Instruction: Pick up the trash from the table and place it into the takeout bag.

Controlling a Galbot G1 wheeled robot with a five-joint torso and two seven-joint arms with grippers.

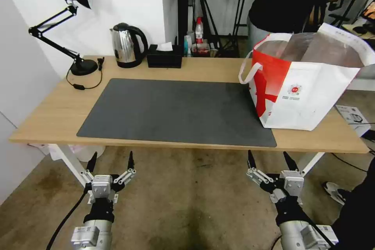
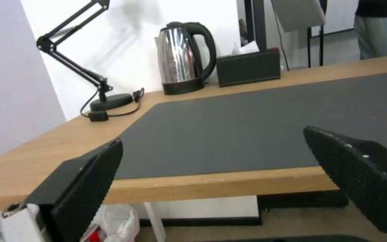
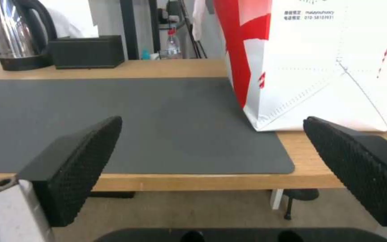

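Two grippers point level toward the desk from in front of its near edge with jaws spread wide and nothing between them: the left gripper (image 1: 111,158) in front of the near left corner of the mat (image 1: 175,111), the right gripper (image 1: 271,158) in front of its near right corner. From each wrist the black ridged fingers (image 2: 90,181) frame the desk (image 1: 50,113) edge-on.

Outward from them, the mat's surface carries no bowl or cup. The takeout bag (image 1: 308,86) stands upright at the desk's right end, its base overlapping the mat's right edge, mouth open and silvery lining showing. What lies inside cannot be seen, so the trash is probably already in it, though that is a guess.

Along the far edge sit a steel kettle (image 1: 127,45) and a black tissue box (image 1: 165,55) just beside it, with a desk lamp (image 1: 72,27) at the far left corner.

Risks, as I judge them: a low forward reach of the right arm could clip the desk edge or nudge the lightly standing bag, and reaching for the kettle or tissue box would be picking up the wrong things.
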